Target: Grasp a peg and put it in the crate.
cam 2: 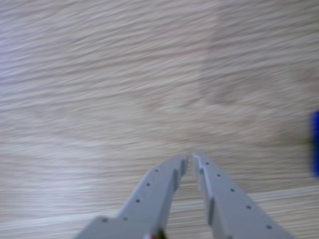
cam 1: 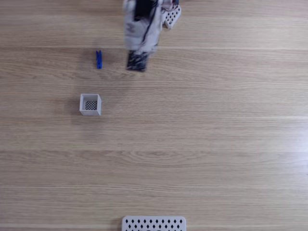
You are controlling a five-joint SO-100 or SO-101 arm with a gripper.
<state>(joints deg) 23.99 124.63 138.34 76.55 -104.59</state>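
The peg is lying on the table in the upper left of the fixed view, a little blue sliver standing lengthwise up the frame, and nothing is touching it. The crate is sitting just below it in the same view, well apart from it, open side up, and only its dotted mesh bottom is showing inside. The arm is hanging at the top centre of that frame, blurred, with its dark tip just to the right of the peg but not over it. In the other view the fingers are reaching in from the bottom edge, their tips nearly meeting with only a thin gap between them, and they are holding nothing; bare wood is lying beyond them. A blue smear at the right edge of that view is probably the peg, off to the side of the fingers rather than between them. So the job is looking barely begun: no grasp, no lift, no drop into the crate. By my reading the fingers are needing to spread, line up over the peg and come down on it. A white perforated plate is resting at the bottom edge of the fixed view, out of play.
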